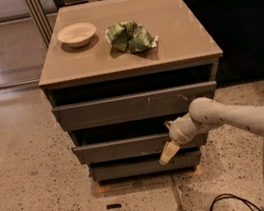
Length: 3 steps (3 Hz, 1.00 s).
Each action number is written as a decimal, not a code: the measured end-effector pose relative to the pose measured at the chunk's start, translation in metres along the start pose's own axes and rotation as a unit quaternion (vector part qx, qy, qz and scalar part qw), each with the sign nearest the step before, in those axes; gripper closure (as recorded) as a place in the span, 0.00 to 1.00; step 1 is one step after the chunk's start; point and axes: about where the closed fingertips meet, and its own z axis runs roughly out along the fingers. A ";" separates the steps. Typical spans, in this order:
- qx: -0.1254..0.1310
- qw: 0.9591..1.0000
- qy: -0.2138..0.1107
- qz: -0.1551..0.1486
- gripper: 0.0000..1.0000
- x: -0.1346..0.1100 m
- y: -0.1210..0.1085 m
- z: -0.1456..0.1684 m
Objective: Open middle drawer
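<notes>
The middle drawer [124,148] is the plain dark grey-brown front in the middle of a three-drawer cabinet. It stands a little forward of the cabinet, with a dark gap above it. My gripper [168,147] is at the right part of this front, at its top edge, with a pale yellow tip hanging down over the front. My white arm [225,117] reaches in from the right.
The top drawer [132,107] has pale scratches at its right. The short bottom drawer [133,168] sits just below the gripper. A white bowl [77,34] and a crumpled green bag [130,36] lie on the cabinet top [177,43]. A black cable [226,205] lies on the speckled floor.
</notes>
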 end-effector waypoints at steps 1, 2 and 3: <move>-0.010 1.000 0.005 0.007 0.00 0.006 0.004 0.006; -0.021 0.999 0.014 0.027 0.00 0.025 0.007 0.021; -0.021 0.999 0.014 0.027 0.00 0.025 0.007 0.021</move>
